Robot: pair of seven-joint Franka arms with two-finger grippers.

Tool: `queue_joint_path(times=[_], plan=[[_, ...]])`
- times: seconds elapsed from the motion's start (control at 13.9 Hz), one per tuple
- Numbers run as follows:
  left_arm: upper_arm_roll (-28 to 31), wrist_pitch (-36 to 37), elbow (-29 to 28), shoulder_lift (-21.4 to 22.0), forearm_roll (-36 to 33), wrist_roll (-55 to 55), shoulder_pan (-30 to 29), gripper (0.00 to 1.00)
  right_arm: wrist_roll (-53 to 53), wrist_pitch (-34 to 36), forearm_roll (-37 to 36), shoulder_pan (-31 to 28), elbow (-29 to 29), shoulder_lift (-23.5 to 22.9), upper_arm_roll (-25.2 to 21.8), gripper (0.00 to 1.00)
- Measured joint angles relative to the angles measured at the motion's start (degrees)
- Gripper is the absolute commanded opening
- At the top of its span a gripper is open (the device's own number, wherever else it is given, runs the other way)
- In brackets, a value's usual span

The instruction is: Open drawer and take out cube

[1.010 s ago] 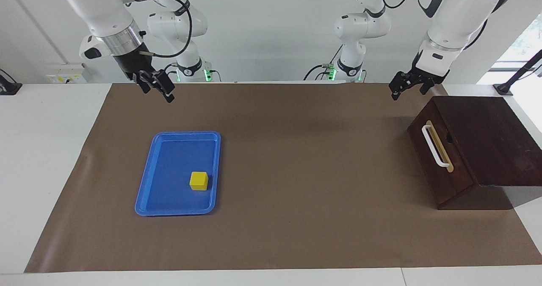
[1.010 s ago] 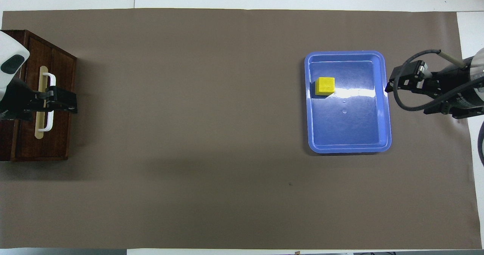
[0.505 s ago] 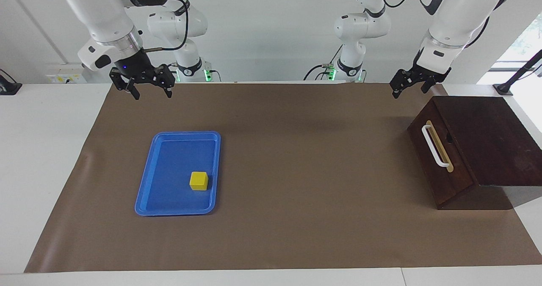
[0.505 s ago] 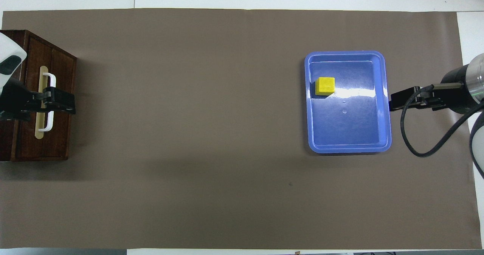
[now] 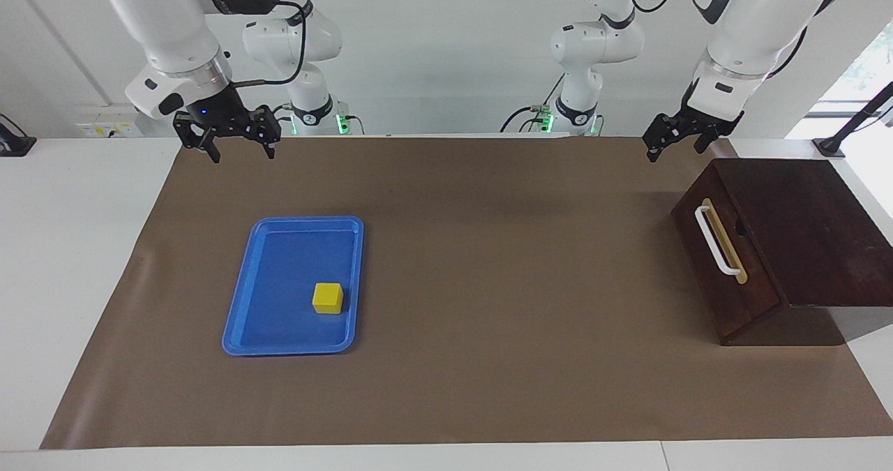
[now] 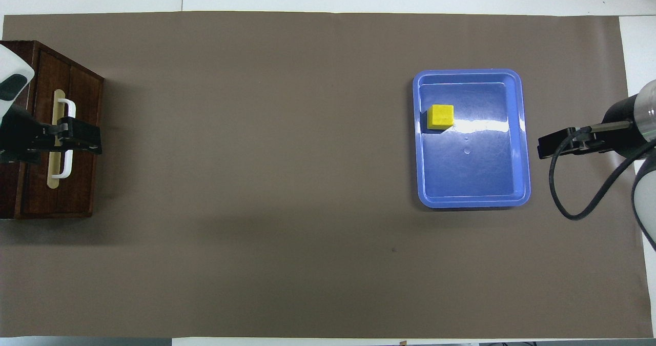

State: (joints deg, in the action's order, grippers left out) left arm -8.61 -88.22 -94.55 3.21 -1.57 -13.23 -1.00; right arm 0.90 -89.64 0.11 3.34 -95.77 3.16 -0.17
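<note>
At the mat's (image 5: 488, 387) two short ends, both grippers hang raised and released: the right gripper (image 5: 238, 146) beside the blue tray, the left gripper (image 5: 673, 143) over the closed drawer (image 5: 725, 268). The yellow cube (image 5: 328, 298) sits in the blue tray (image 5: 279, 349). Lettering on the right arm is unreadable.

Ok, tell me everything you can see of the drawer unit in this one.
The drawer is shut, flush in a dark brown wooden box at the left arm's end of the table, standing on the brown mat. Its front carries a white bar handle on a tan strip and faces toward the blue tray. No interior shows. Nothing touches it: the left gripper hangs open in the air, clear of the box.
</note>
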Motion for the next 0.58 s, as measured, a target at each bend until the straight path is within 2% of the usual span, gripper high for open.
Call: queue_joint_path(times=[0.58], plan=[[0.1, 0.6, 0.1, 0.0, 2.3, 4.8, 0.0, 1.0, -2.0, 0.0, 0.0, -0.1, -0.1, 0.0, -0.3, 1.0]])
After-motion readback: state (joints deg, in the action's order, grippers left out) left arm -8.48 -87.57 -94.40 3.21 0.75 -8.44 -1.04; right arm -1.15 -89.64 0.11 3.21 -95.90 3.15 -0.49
